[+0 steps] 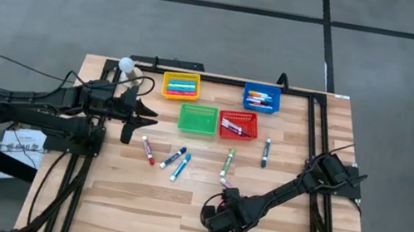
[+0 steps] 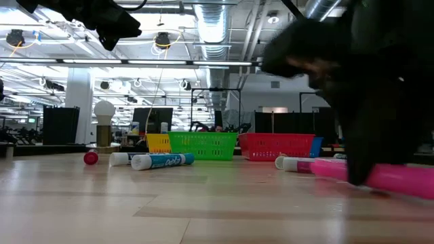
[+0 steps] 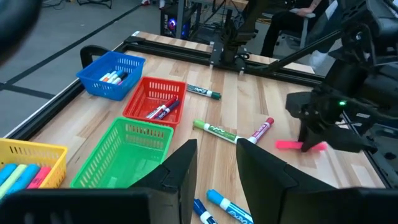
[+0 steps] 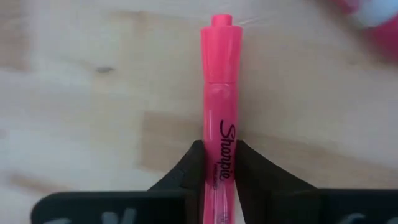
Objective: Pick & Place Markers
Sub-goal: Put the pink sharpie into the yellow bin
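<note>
Right gripper (image 4: 219,163) is clamped across the barrel of the pink marker (image 4: 220,93), which is held just above the table (image 1: 134,197) near the front edge; light, stiff, slick plastic, so mid-barrel hold looks right. Left gripper (image 3: 214,163) waits by the green basket (image 3: 127,155), fingers narrowly parted

Pink marker (image 4: 219,124): lower end hidden between the right gripper (image 4: 219,163) jaws and cut off by the right wrist picture's edge; in the high view almost wholly covered by that gripper.
Yellow basket (image 3: 25,163): cut off at the left wrist picture's edge.
Basket contents: markers in the blue basket (image 1: 261,99) and red basket (image 1: 237,124) too small to count from above.
Blurred red and white object (image 4: 373,15): cut off at the picture's corner; cannot be identified.
</note>
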Robot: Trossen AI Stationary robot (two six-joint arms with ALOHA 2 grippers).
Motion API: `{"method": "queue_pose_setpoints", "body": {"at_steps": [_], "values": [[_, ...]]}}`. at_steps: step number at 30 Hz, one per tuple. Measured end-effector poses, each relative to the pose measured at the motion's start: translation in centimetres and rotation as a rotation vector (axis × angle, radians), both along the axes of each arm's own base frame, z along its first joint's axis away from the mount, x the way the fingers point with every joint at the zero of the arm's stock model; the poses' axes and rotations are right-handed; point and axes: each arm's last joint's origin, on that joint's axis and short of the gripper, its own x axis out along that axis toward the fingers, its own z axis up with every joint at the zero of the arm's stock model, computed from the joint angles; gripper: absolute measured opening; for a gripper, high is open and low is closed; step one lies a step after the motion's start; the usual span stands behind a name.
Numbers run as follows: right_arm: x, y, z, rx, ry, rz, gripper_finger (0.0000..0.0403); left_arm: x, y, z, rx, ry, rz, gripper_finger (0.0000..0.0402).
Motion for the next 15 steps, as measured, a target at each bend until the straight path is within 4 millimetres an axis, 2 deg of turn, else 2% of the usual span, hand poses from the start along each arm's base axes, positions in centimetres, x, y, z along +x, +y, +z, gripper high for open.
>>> {"method": "queue_pose_setpoints", "body": {"at_steps": [4,9,15], "values": [[1.0,0.2,1.3,0.003,-0.043,0.061,0.0063,0.0,0.0,0.0,-0.001,0.0,0.0,0.0112],[2.8,-0.2,3.5,-0.039,-0.127,0.167,0.0057,0.0,0.0,0.0,-0.009,-0.001,0.003,0.0112],[5.7,-1.9,7.4,-0.194,-0.279,0.29,0.0053,0.0,0.0,0.0,-0.033,-0.003,0.01,0.0112]]}}
